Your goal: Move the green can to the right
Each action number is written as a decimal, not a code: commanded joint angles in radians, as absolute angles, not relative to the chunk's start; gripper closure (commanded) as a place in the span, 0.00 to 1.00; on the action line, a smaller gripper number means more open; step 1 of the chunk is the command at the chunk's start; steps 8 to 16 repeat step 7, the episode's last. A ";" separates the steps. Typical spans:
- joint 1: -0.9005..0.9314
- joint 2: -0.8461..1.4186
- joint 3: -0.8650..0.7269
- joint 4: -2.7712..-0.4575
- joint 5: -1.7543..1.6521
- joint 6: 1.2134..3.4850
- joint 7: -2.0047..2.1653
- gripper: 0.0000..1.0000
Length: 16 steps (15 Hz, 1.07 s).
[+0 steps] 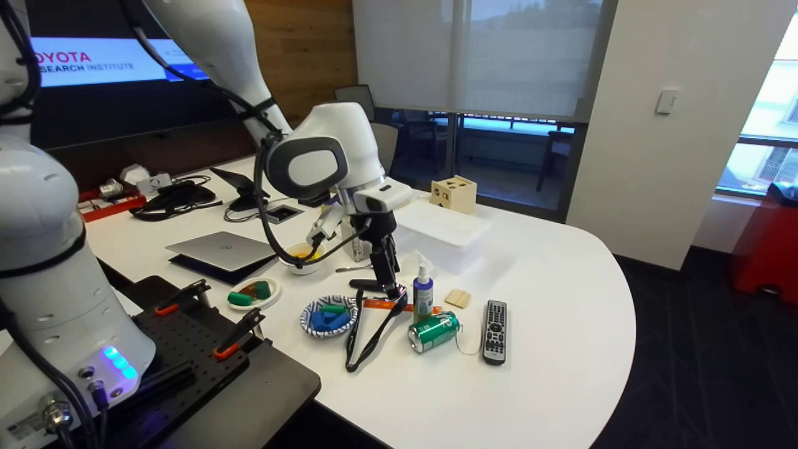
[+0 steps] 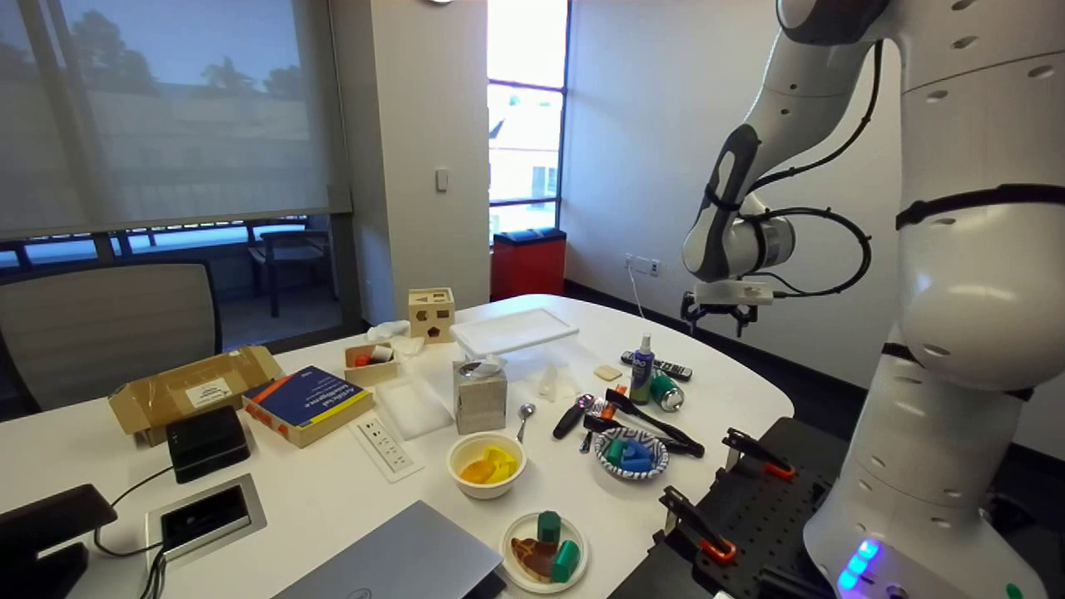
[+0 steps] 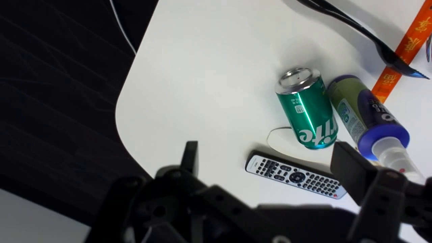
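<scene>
Left to right in an exterior view, I see a patterned bowl (image 1: pixel 307 316), then black tongs (image 1: pixel 374 341). My pincer (image 3: pixel 266 152) hangs above the worktop (image 1: pixel 548 280), spread wide and holding nothing. Next stands a spray bottle (image 1: pixel 423 297); the green can (image 1: pixel 434 332) lies on its side just to the near right, left of the remote (image 1: pixel 495 333).

The green can (image 3: pixel 308 111) reads "rite", book (image 2: pixel 309 401) "Artificial Intelligence", screen (image 1: pixel 109 90) "INSTITUTE".
</scene>
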<state>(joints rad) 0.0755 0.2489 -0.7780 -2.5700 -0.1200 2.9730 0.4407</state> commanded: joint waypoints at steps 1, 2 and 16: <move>0.323 0.118 -1.032 -2.614 -0.354 2.926 0.565 0.00; 0.381 0.102 -1.083 -2.607 -0.420 2.914 0.607 0.00; 0.591 -0.021 -1.194 -2.555 -0.735 2.760 0.862 0.00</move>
